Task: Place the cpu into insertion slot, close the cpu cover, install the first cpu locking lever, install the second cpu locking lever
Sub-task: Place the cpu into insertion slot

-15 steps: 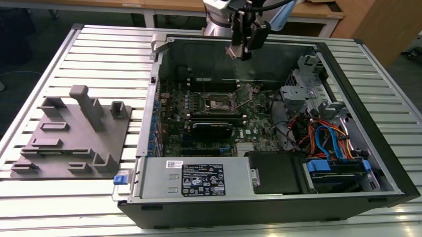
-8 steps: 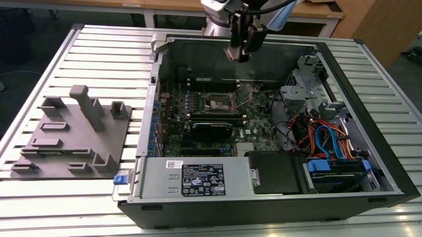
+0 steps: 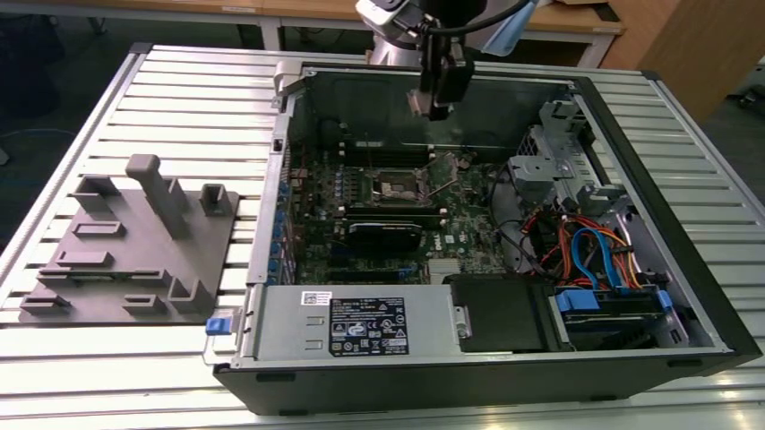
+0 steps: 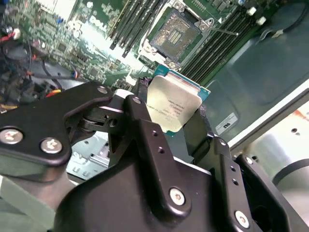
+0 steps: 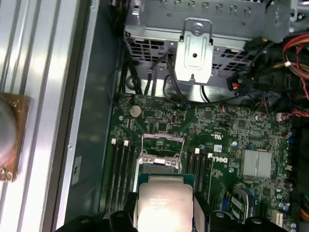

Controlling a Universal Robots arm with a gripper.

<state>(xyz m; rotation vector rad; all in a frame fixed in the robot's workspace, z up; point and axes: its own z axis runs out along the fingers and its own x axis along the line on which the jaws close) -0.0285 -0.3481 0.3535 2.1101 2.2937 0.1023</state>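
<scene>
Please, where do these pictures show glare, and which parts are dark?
Second wrist view: the metal top of the cpu reflects the light strongly, and a patch of the circuit board is washed out white. First wrist view: the cpu shines pale, and the ribbed table carries bright streaks. Exterior view: the table is bright, while the computer case is darker inside.

The slatted bench (image 3: 179, 90) carries an open computer case (image 3: 395, 394) and, toward the exterior view's left, a grey fixture (image 3: 120, 260).
</scene>
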